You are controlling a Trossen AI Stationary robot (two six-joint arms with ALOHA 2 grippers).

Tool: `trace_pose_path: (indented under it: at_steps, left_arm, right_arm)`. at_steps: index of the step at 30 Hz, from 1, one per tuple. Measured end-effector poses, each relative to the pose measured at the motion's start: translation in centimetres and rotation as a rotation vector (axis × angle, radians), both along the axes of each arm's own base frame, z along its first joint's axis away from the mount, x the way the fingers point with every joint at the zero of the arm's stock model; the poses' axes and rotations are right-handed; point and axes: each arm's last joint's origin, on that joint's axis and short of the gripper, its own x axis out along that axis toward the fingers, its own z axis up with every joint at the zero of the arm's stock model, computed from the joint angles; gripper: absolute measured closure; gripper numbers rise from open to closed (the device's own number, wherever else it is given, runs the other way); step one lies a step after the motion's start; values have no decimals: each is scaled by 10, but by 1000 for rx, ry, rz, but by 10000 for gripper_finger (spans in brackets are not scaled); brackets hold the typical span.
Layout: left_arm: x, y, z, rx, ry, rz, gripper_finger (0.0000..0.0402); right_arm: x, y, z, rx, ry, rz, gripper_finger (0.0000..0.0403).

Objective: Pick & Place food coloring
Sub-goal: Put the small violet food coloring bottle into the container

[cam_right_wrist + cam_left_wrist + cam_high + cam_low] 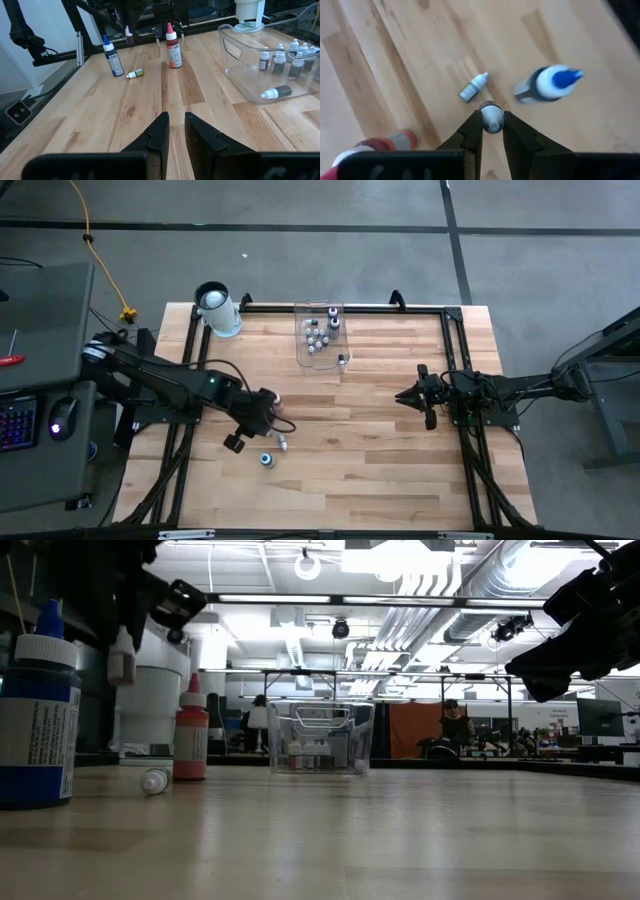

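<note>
The blue-capped bottle (113, 59) was blue with a white label, the red bottle (173, 48) had a red tip. The table (150, 105) showed light wood planks with darker streaks, and the bin (250, 75) was clear.

No text or label is legible

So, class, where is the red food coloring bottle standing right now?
The red bottle stands upright on the table's left half, beside the left gripper, near the blue bottle.
</note>
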Motion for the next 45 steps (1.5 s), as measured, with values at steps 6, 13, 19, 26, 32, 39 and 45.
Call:
trace_pose_path:
  at_steps: [6, 13, 19, 26, 32, 39, 45]
  left_arm:
    - [-7, 1, 12, -66, -33, 43, 349]
    - [-8, 3, 18, -118, -62, 112, 349]
    - [-5, 22, 26, -173, -110, 246, 349]
    - [4, 47, 57, -189, -232, 357, 349]
    - [12, 69, 84, -145, -292, 478, 349]
    - [34, 99, 110, -84, -280, 610, 349]
    - [54, 125, 114, 26, -113, 675, 349]
  right_arm:
    - [0, 0, 0, 0, 0, 0, 354]
    - [0, 0, 0, 0, 0, 0, 350]
    - [0, 0, 0, 0, 0, 0, 354]
    - [0, 0, 0, 0, 0, 0, 355]
    - [0, 0, 0, 0, 0, 0, 350]
    - [0, 0, 0, 0, 0, 0, 354]
    - [0, 0, 0, 0, 0, 0, 351]
